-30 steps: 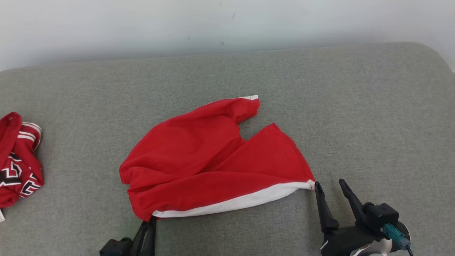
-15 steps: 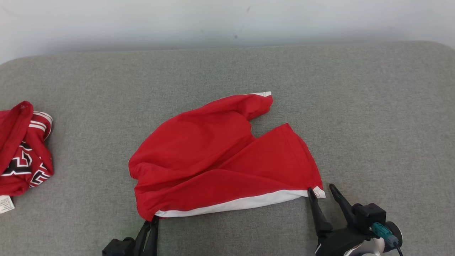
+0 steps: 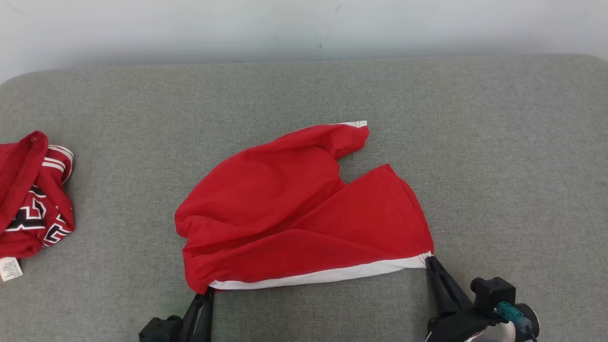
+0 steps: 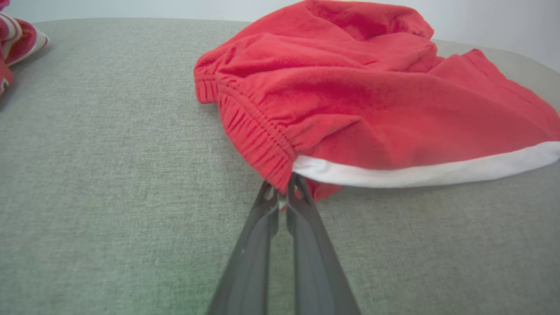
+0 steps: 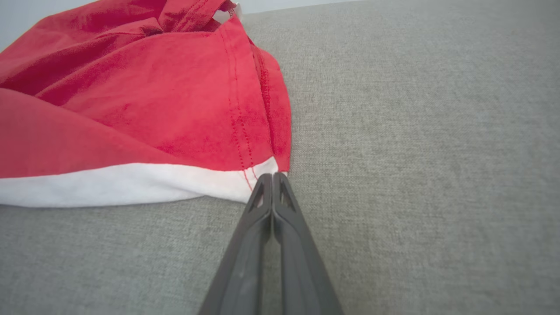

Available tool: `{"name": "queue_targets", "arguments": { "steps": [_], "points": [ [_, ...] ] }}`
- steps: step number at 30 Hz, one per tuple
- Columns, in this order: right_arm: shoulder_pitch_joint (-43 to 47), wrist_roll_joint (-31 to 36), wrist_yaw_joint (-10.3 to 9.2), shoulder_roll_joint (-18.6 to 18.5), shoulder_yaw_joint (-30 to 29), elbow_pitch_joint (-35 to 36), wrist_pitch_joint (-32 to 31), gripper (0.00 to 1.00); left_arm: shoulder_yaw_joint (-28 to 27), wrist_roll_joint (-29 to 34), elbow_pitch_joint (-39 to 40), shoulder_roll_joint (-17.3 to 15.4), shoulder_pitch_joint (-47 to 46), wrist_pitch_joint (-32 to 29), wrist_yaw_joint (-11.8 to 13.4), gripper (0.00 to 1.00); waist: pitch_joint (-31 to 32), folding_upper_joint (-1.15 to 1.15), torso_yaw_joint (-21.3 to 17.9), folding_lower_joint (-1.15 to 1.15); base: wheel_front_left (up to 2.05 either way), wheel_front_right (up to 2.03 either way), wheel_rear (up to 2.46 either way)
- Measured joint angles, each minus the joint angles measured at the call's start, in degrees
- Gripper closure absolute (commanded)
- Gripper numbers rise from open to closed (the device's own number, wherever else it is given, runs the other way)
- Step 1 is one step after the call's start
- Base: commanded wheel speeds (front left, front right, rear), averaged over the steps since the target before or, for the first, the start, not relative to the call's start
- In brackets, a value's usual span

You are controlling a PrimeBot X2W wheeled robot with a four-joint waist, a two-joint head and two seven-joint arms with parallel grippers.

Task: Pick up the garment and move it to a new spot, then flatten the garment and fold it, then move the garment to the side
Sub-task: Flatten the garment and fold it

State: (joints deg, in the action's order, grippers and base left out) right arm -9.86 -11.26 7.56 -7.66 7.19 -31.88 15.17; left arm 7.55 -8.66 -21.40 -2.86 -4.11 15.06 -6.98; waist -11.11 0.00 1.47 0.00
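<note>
Grey woven surface, pale wall behind.

Head view:
- I log one garment: red shorts, rumpled, lying mid-surface, with a white band along the near edge.
- Left claw: at the garment's near left corner, fingers pressed together.
- Right claw: at the near right corner, where the white band ends, fingers together.
- Second red garment: black and white print, bunched at the far left edge and well apart from the first. A white label lies at its near end.

Left wrist view:
- Left claw: I read it as clenched on the garment, pinching the corner where the gathered waistband meets the white band. A fold of red cloth shows just beside the tips.
- The rest of the garment lies on the surface.

Right wrist view:
- Right claw: fingers fully closed, tips nipping the very corner of the white band beside the red stitched hem.
- Garment: spreads away to the left of this view, resting on the surface.
</note>
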Motion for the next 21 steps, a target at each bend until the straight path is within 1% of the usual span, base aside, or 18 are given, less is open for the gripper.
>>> {"name": "queue_targets", "arguments": {
  "steps": [11, 14, 19, 21],
  "points": [
    [0.11, -0.15, 0.00, 0.10, -3.10, 3.90, -0.04, 1.00, -0.45, 0.27, -0.68, 0.01, 0.27, -0.01, -0.09, 1.00, 1.07, 0.00, 0.39, 0.00, 0.00, 0.00, 0.00],
    [0.47, -0.20, 0.00, 0.30, -4.24, 5.87, -0.03, 1.00, -0.16, 0.26, -0.67, 0.01, 0.41, -0.01, -0.11, 1.00, 1.23, 0.00, 0.23, 0.00, 0.00, 0.00, 0.00],
    [0.51, -0.68, 0.00, 0.57, -6.06, 10.67, -0.04, 1.00, 1.69, 0.60, -0.41, -0.01, 0.52, -0.01, -0.44, 1.00, 2.08, 0.00, -0.14, 0.00, 0.00, 0.00, 0.00],
    [0.46, -1.10, 0.00, 0.64, -6.66, 12.71, -0.04, 1.00, 3.32, 0.35, 0.70, -0.45, 0.42, -0.01, -0.48, 1.00, 2.64, 0.00, -0.21, 0.00, 0.00, 0.00, 0.00]
  ]
}}
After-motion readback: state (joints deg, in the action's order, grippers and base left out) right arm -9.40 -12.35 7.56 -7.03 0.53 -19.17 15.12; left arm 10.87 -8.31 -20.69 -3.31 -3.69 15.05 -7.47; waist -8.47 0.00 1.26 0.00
